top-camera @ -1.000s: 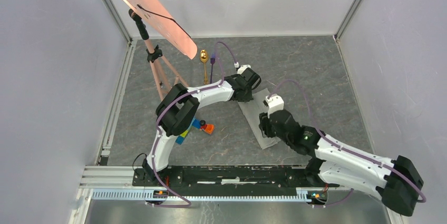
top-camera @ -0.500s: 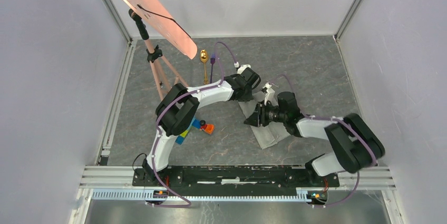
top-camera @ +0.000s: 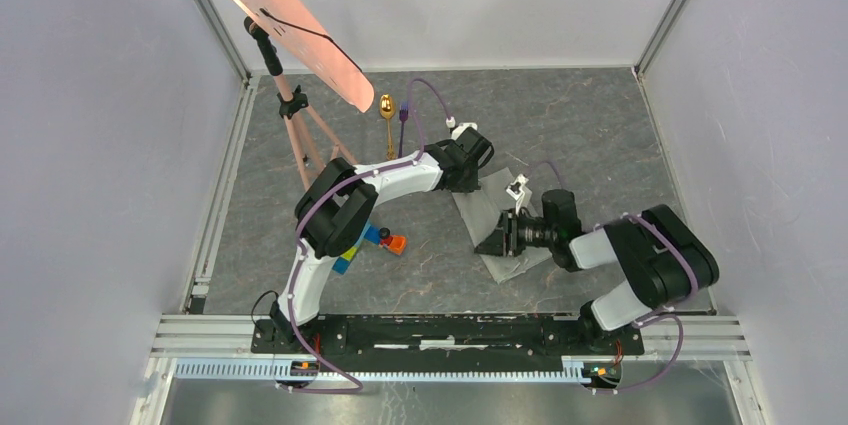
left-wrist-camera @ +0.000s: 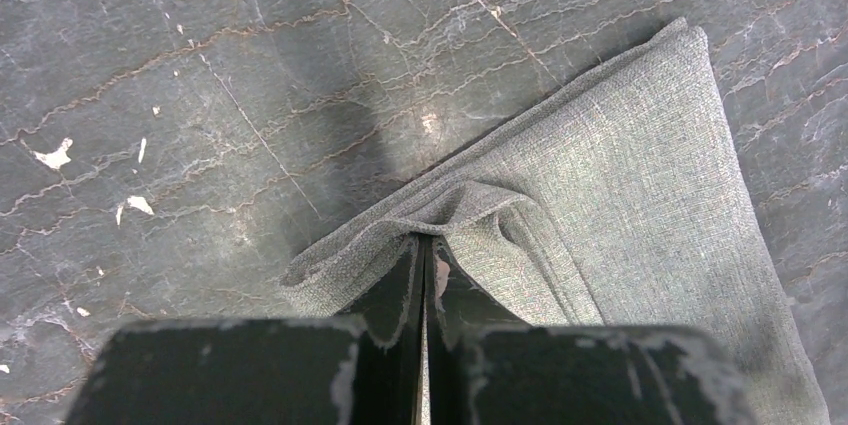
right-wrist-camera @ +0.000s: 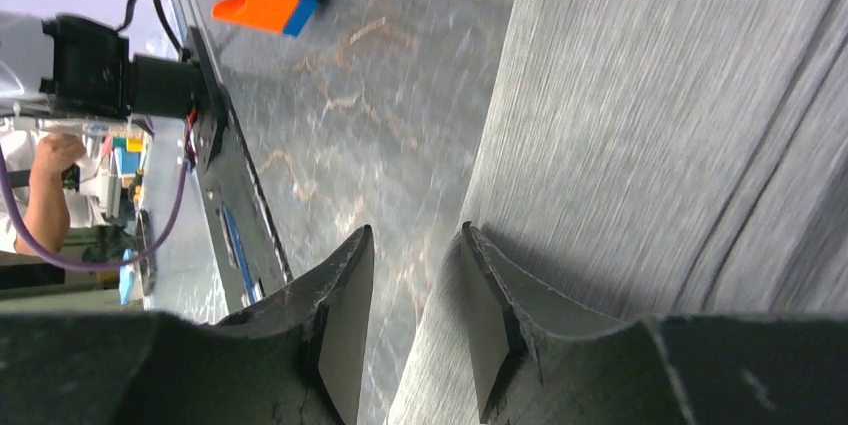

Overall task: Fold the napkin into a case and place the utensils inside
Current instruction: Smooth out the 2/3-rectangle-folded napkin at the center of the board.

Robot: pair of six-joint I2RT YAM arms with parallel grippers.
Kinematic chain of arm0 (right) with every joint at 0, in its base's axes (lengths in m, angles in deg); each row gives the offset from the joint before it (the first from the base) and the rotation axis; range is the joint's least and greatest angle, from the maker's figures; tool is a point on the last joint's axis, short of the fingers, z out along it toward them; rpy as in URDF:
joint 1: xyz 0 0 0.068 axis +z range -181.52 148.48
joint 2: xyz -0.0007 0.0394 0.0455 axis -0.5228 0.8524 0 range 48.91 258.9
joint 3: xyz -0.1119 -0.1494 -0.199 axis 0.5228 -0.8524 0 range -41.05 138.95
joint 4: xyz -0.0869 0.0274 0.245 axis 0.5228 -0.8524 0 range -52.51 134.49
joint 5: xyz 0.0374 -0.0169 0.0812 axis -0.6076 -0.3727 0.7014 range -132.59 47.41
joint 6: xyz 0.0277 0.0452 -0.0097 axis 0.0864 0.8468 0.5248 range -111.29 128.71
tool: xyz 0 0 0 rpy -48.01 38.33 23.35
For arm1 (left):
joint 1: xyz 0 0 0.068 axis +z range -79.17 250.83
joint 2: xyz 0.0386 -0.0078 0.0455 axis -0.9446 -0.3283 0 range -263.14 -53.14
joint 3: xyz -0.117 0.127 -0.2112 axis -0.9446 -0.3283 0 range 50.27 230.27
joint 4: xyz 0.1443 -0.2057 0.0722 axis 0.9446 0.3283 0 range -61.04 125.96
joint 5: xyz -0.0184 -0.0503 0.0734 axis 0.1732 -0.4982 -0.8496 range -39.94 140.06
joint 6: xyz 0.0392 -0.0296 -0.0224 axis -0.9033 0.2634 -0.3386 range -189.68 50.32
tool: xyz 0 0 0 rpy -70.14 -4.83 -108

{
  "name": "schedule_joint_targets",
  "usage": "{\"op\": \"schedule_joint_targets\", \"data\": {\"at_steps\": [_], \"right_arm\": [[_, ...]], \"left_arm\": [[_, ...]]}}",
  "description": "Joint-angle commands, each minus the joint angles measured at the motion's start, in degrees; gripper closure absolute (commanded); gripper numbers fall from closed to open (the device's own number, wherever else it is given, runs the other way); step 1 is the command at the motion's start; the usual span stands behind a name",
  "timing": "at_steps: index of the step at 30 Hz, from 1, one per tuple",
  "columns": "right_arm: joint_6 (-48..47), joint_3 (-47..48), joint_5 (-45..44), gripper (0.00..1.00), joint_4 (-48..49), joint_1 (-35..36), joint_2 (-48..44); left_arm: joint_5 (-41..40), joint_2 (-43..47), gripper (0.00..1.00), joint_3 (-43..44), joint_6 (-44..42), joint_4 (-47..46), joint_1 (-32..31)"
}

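The left end effector (left-wrist-camera: 420, 280) is pinched tight on a raised fold of the napkin (left-wrist-camera: 640, 175), at the napkin's far end as the top view shows it (top-camera: 468, 175). Cloth bunches up on both sides of the closed fingers. The right end effector (right-wrist-camera: 415, 330) sits low at the napkin's near end (top-camera: 498, 240). Its fingers are parted by a narrow gap and grip nothing (the napkin's long left edge runs into that gap, with one finger over cloth and the other over bare table (right-wrist-camera: 400, 95)). The napkin (top-camera: 478, 213) lies as a folded strip on the table (top-camera: 600, 125). The gold spoon (top-camera: 386, 105) and purple fork (top-camera: 403, 115) lie side by side well beyond the napkin's far end. The toy blocks (top-camera: 380, 240) sit left of the napkin.
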Motion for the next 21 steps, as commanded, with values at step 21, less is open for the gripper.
{"op": "schedule_joint_targets", "data": {"at_steps": [21], "right_arm": [[-15.62, 2.15, -18.03, 0.68, -47.63, -4.96, -30.95]], "left_arm": [[8.7, 2.31, 0.75, 5.71, -5.99, 5.7, -0.42]]}}
